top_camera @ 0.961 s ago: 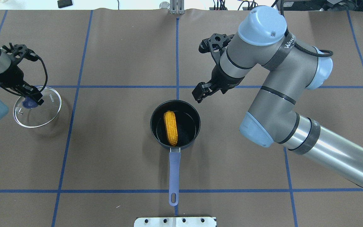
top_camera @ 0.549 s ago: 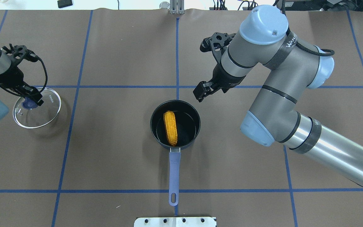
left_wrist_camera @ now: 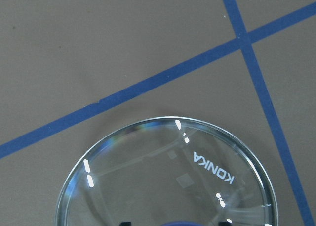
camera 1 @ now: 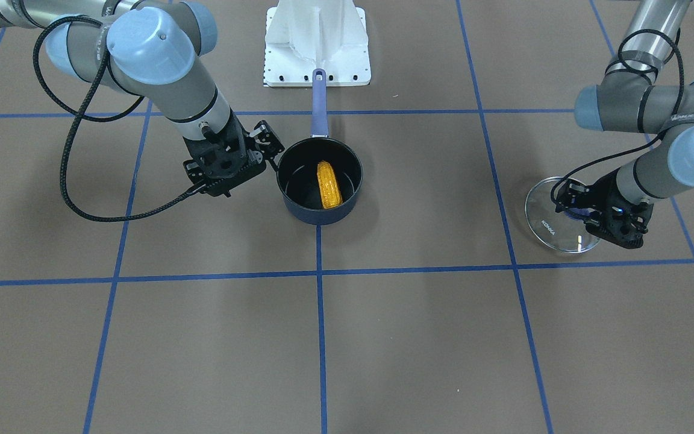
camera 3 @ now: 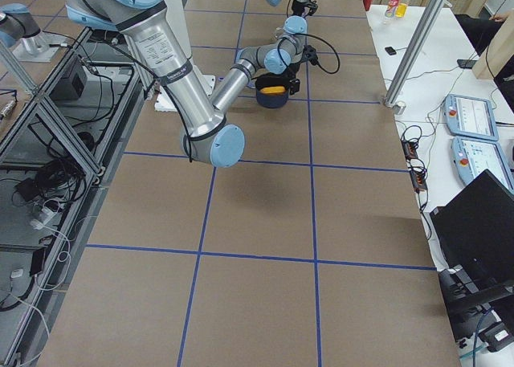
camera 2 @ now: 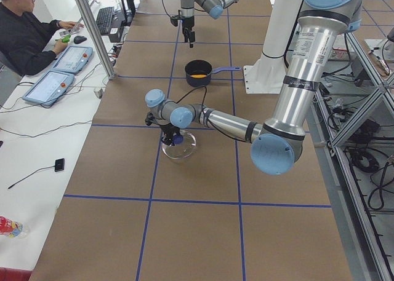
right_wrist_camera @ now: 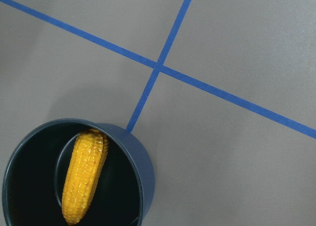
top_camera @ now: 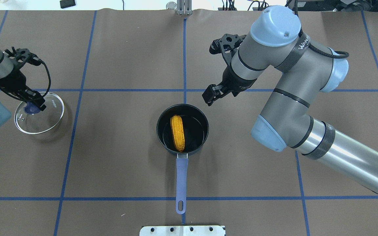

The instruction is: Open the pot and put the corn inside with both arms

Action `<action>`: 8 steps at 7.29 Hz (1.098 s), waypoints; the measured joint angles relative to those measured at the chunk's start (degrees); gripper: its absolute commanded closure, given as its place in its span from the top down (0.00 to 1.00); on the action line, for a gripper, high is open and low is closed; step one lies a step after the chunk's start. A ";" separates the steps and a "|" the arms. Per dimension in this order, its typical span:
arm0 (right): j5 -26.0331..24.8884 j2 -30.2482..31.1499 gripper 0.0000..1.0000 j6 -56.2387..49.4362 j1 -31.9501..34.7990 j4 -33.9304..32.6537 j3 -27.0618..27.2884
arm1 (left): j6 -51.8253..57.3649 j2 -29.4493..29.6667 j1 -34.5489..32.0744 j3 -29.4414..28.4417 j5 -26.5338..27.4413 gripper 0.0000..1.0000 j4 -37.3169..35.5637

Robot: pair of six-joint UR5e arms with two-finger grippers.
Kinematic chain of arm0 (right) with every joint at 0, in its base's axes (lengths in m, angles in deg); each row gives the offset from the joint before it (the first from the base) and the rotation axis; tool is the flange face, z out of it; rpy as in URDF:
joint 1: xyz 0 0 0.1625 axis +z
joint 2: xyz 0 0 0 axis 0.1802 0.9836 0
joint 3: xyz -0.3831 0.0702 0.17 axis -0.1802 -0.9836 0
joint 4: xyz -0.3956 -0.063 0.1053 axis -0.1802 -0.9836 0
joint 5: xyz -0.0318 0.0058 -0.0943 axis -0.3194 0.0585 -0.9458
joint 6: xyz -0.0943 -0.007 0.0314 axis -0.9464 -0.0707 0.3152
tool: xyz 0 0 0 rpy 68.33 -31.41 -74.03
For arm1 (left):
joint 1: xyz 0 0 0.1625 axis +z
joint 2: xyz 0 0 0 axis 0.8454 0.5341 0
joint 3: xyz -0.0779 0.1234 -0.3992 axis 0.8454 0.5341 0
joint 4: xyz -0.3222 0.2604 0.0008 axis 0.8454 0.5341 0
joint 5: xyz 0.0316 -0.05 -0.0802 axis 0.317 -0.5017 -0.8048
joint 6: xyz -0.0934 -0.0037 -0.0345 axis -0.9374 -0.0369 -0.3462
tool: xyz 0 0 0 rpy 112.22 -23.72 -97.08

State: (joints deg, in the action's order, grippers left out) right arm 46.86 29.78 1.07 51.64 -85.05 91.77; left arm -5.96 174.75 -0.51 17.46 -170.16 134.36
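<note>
The navy pot (top_camera: 205, 127) stands uncovered at the table's middle, with its lavender handle (top_camera: 181, 177) pointing toward the robot. The corn (top_camera: 178, 132) lies inside it; the right wrist view shows the corn (right_wrist_camera: 84, 176) in the pot (right_wrist_camera: 144, 176) too. My right gripper (top_camera: 209, 95) hangs just beyond the pot's far right rim, open and empty; it also shows in the front view (camera 1: 265, 141). My left gripper (top_camera: 33, 105) is shut on the blue knob of the clear glass lid (top_camera: 44, 119), far left of the pot. The lid (left_wrist_camera: 197, 171) looks slightly tilted.
A white mounting plate (top_camera: 182, 230) sits at the table's near edge behind the pot handle. Blue tape lines (top_camera: 77, 90) grid the brown table. An operator (camera 2: 24, 35) and teach pendants are beside the table's far side.
My right gripper has stayed in place near the pot. My left gripper with the lid has stayed in place too. Pot and corn have not moved.
</note>
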 measured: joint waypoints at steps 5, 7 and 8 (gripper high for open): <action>0.12 -0.07 1.00 -0.06 0.76 -0.02 -0.03 | 0.18 0.17 0.02 0.13 -0.88 0.99 0.07; 0.22 0.25 1.00 -0.09 2.90 -0.02 0.30 | 0.31 0.80 -1.44 0.75 -1.87 1.00 -0.05; 0.28 1.58 1.00 -1.04 4.74 -0.03 1.00 | 0.35 1.33 -4.10 0.91 -1.83 1.00 -0.15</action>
State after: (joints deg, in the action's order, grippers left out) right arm 47.15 31.36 0.02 56.38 -85.08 92.77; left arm -5.62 176.08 -4.61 18.37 -171.99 134.21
